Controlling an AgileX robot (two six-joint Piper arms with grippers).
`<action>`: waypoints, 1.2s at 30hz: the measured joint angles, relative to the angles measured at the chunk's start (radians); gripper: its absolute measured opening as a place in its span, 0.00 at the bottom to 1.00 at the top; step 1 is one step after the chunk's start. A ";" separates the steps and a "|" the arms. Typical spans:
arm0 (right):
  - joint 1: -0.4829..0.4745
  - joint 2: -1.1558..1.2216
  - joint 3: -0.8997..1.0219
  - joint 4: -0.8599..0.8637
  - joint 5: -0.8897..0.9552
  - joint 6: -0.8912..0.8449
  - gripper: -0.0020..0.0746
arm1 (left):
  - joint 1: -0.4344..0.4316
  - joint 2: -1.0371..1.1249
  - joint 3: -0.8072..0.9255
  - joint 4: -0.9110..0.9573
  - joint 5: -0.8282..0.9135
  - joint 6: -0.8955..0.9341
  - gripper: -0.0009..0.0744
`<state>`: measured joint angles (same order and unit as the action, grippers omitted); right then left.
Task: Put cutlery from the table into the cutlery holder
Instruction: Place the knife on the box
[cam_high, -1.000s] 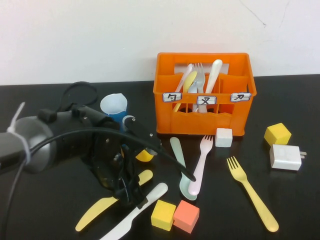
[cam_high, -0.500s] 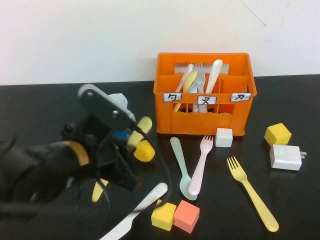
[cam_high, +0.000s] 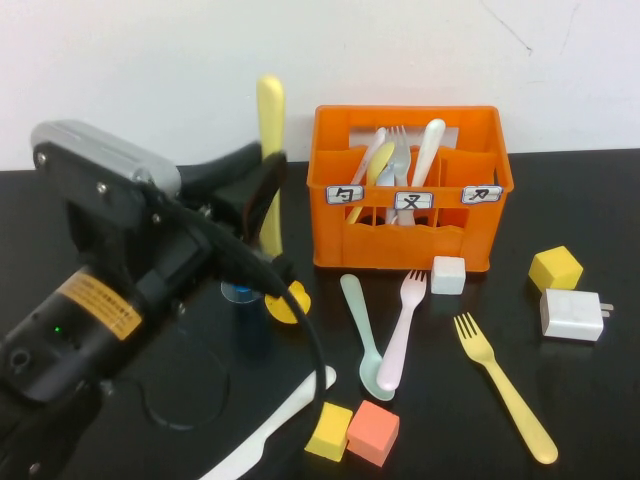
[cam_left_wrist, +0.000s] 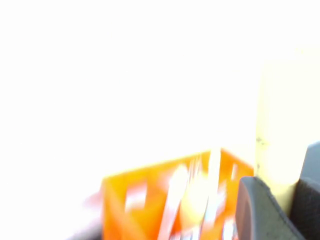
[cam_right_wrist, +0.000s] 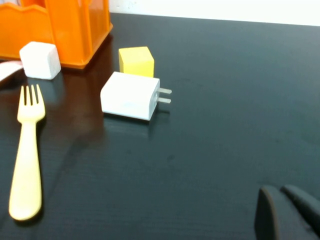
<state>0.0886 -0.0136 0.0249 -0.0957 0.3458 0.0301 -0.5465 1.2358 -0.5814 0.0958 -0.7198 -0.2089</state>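
Nearest, a white knife (cam_high: 270, 425) lies on the table (cam_high: 600, 420) beside yellow and coral cubes (cam_high: 352, 431). A yellow fork (cam_high: 505, 387) lies right; mint spoon (cam_high: 363, 335) and pink fork (cam_high: 400, 330) lie centre. The right gripper (cam_right_wrist: 287, 212) sits low at near right, fingertips together. The left gripper (cam_high: 262, 195), raised at left, clamps an upright yellow knife (cam_high: 270, 160) just left of the cutlery holder (cam_high: 410, 185), which already holds cutlery.

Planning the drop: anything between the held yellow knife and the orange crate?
High view: nothing between the left gripper, shut on the upright yellow knife, and the crate. Right gripper parked near the charger.
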 joint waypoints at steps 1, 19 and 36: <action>0.000 0.000 0.000 0.000 0.000 0.000 0.02 | 0.000 0.009 -0.008 0.009 -0.027 -0.007 0.16; 0.000 0.000 0.000 0.000 0.000 0.000 0.02 | -0.089 0.558 -0.614 0.177 -0.077 -0.137 0.16; 0.000 0.000 0.000 0.000 0.000 0.000 0.02 | -0.089 0.812 -0.863 0.188 0.034 -0.097 0.23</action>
<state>0.0886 -0.0136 0.0249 -0.0957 0.3458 0.0301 -0.6359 2.0482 -1.4444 0.2841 -0.6862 -0.3055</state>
